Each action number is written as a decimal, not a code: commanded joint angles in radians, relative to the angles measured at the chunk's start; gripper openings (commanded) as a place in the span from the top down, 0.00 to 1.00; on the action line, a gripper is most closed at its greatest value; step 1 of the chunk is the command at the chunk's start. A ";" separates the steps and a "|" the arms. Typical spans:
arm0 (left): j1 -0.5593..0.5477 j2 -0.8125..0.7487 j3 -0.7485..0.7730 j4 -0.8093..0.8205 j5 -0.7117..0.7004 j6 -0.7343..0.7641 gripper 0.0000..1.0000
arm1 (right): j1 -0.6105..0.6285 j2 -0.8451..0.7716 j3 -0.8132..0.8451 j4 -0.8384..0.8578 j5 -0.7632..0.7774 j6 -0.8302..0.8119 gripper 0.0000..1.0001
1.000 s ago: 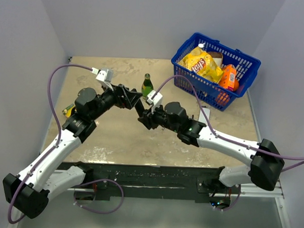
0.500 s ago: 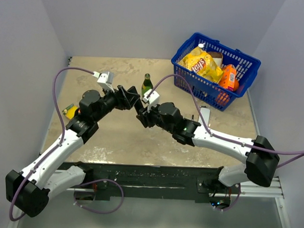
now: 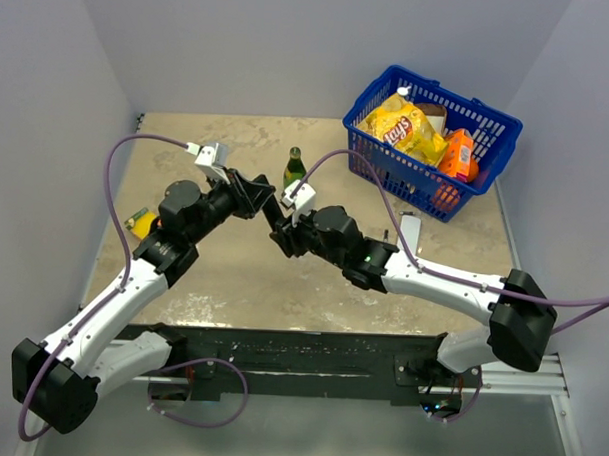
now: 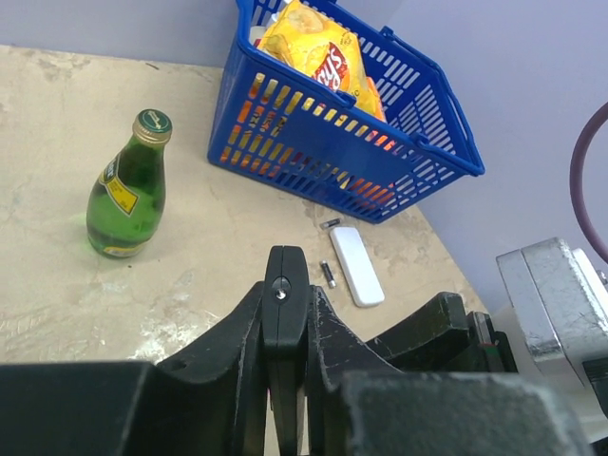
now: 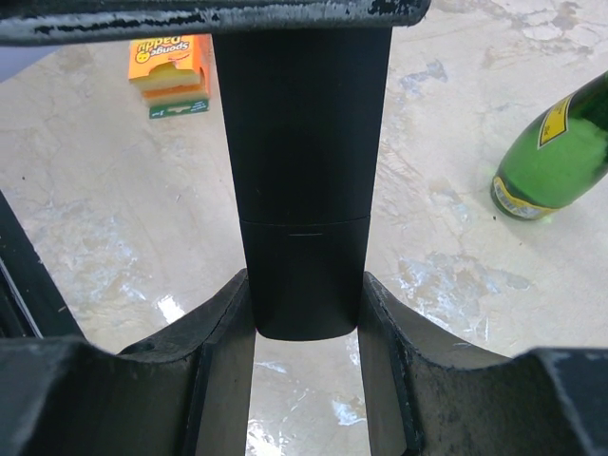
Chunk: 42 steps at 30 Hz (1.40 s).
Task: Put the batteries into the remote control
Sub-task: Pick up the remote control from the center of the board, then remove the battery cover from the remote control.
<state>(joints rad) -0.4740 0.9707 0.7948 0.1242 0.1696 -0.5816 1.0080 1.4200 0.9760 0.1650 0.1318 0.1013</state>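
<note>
The black remote control [image 5: 304,180] is held above the table between both arms. My right gripper [image 5: 306,281] is shut on its lower end, gripping across its width. My left gripper [image 4: 287,294] is shut on the remote control [image 4: 285,285] across its thin sides, which shows end-on there. From above, the remote control [image 3: 276,220] is a short dark bar between the left gripper [image 3: 264,205] and the right gripper [image 3: 283,237]. The batteries [image 4: 328,275] lie on the table beside a flat white device [image 4: 356,266].
A green bottle [image 3: 294,171] stands just behind the two grippers. A blue basket [image 3: 493,120] with snack packs sits at the back right. An orange sponge pack [image 5: 171,71] lies on the table's left side.
The left gripper has closed onto the remote control, which the right gripper was holding. Both arms have shifted slightly to the left.
</note>
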 commanded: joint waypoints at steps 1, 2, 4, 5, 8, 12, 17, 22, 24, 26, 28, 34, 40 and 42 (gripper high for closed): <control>-0.005 0.000 0.064 -0.052 -0.057 0.057 1.00 | 0.006 -0.018 0.053 0.057 -0.023 0.020 0.78; -0.003 0.000 0.093 -0.092 -0.070 0.069 1.00 | 0.007 -0.021 0.055 0.056 -0.027 0.021 0.69; -0.005 0.006 0.124 -0.123 -0.112 0.109 1.00 | 0.007 -0.039 0.056 0.051 -0.032 0.024 0.37; -0.005 0.006 0.157 -0.194 -0.133 0.123 1.00 | 0.006 -0.047 0.056 0.050 -0.031 0.023 0.32; -0.005 0.014 0.199 -0.254 -0.203 0.144 1.00 | 0.006 -0.072 0.047 0.070 -0.005 0.020 0.22; -0.003 -0.023 0.167 -0.242 -0.265 0.117 1.00 | 0.006 -0.058 0.047 0.102 0.002 0.008 0.18; -0.002 -0.050 0.136 -0.255 -0.294 0.132 1.00 | 0.007 -0.020 0.049 0.171 -0.034 -0.003 0.16; -0.002 -0.075 0.103 -0.238 -0.268 0.127 1.00 | 0.007 0.028 0.061 0.241 -0.080 -0.028 0.13; -0.002 -0.078 0.103 -0.238 -0.268 0.134 1.00 | 0.007 0.046 0.069 0.252 -0.096 -0.041 0.09; 0.000 -0.084 0.096 -0.235 -0.269 0.135 1.00 | 0.006 0.062 0.079 0.264 -0.119 -0.045 0.08; 0.000 -0.089 0.092 -0.236 -0.265 0.137 1.00 | 0.007 0.074 0.087 0.275 -0.129 -0.045 0.08; 0.000 -0.090 0.080 -0.230 -0.252 0.141 1.00 | 0.007 0.105 0.107 0.297 -0.118 -0.046 0.09; 0.000 -0.098 0.073 -0.228 -0.243 0.155 1.00 | 0.006 0.131 0.115 0.297 -0.113 -0.037 0.17; 0.000 -0.102 0.069 -0.228 -0.237 0.157 1.00 | 0.007 0.135 0.110 0.300 -0.106 -0.032 0.20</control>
<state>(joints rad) -0.4782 0.8898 0.8692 -0.1436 -0.0837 -0.4503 1.0096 1.5513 1.0527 0.4202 0.0265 0.0708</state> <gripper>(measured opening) 0.201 0.825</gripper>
